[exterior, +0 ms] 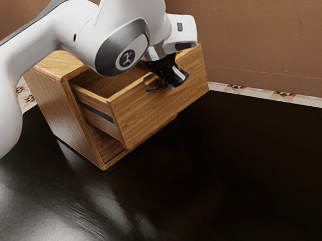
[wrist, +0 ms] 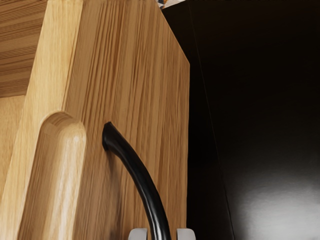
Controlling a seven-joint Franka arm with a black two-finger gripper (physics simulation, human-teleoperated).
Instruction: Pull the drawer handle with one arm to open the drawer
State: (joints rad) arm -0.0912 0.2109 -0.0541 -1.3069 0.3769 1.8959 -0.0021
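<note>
Exterior view, upper middle of the frame: finds a light oak wooden cabinet (exterior: 49,96) standing on a glossy black table (exterior: 239,176). Finds its single oak drawer (exterior: 149,107) drawn partway out toward the exterior view's right, interior open to sight from above. Locates the thin black curved drawer handle (exterior: 155,89) on the drawer's front face, just above the frame's centre. Notes the white Franka arm (exterior: 38,46) entering from upper left, its black two-finger gripper (exterior: 173,81) pointed down at that handle.

Wrist view: confirms the handle (wrist: 135,170) arching off the oak front panel (wrist: 135,75) and running down between two grey fingertips (wrist: 138,233), one on each side, close against the bar. Records the claw as clamped on the handle, judged from that flanking contact.

Step in hand, by judgement: the pull itself, well begun but with travel seemingly left. Calls next for a straight draw along the drawer's own line of slide, away from the cabinet, grip kept firm. Warns against any sideways or upward drift, likely to bind the drawer in its opening or slip the thin bar out of the pads.
</note>
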